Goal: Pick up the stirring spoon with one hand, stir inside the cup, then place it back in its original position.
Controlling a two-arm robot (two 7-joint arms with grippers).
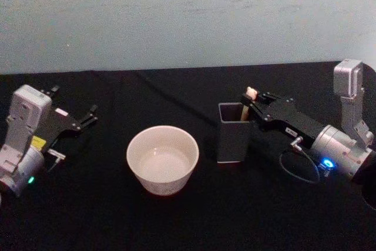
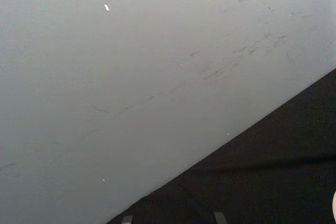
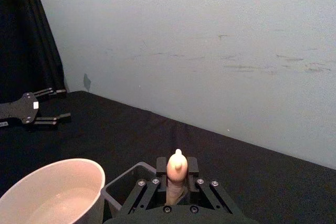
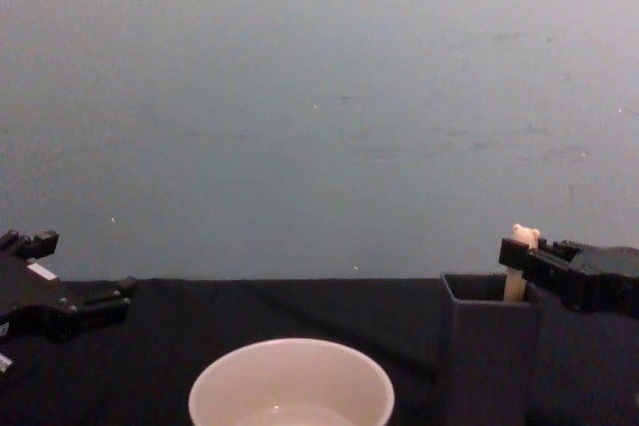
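Item one, right end effector (image 1: 249,107): I read its fingers as clamped on the beige handle of the stirring spoon (image 1: 251,93), just under the small bear head; in the right wrist view the two black pads sit tight against either side of the handle (image 3: 177,170). The spoon stands upright, its lower part down inside the dark grey square-mouthed holder (image 1: 232,139), so the neck and bowl are hidden from me. The end effector reaches in from the right and sits a little above the holder's rim, at its far right corner. Item two, cup (image 1: 161,183): round, cream-white, standing on the tabletop (image 1: 176,221) just to the left of the holder and apart from it. Its inside is pale, and I cannot tell whether it holds any liquid. Item three, left end effector (image 1: 73,103): fingers spread apart, holding nothing, above the tabletop at the far left, well apart from the cup. Backdrop: a plain pale wall (image 1: 188,16) behind the black-covered tabletop.
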